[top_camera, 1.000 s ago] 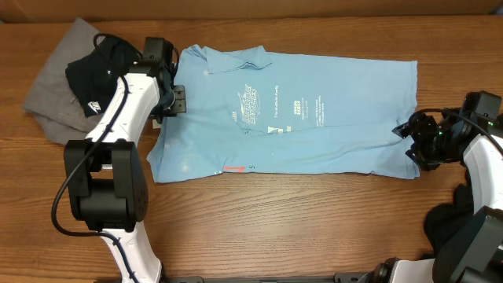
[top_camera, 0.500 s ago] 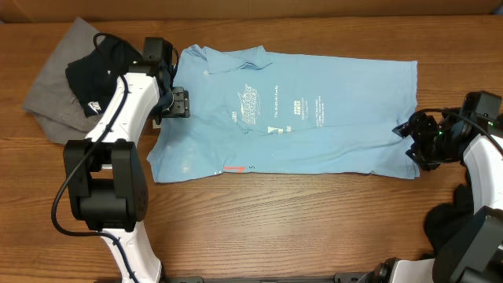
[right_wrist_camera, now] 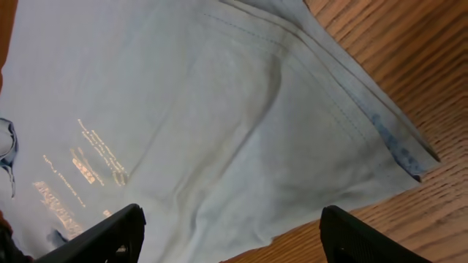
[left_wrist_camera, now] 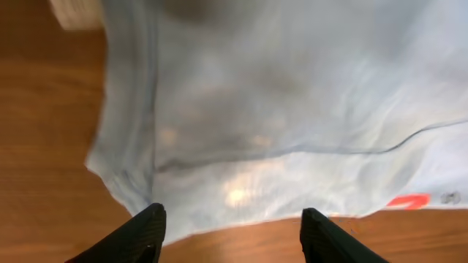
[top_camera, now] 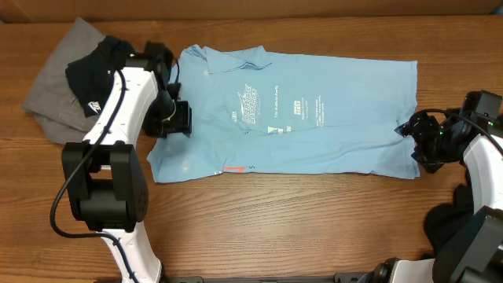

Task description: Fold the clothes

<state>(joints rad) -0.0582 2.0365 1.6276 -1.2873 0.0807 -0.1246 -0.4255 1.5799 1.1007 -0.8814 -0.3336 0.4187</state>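
Wooden table (top_camera: 275, 224) carries light blue T-shirt (top_camera: 330, 137) and seemingly grey shirt (top_camera: 49, 104).

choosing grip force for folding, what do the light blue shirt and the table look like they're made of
Light blue shirt: soft knit fabric, probably cotton, with a matte finish. It lies limp with shallow wrinkles, and the wrist views show stitched hems.
Table: wood or a wood-look laminate, smooth with a slight sheen. Brown grain lines run across it; the pictures don't show which of the two it is.
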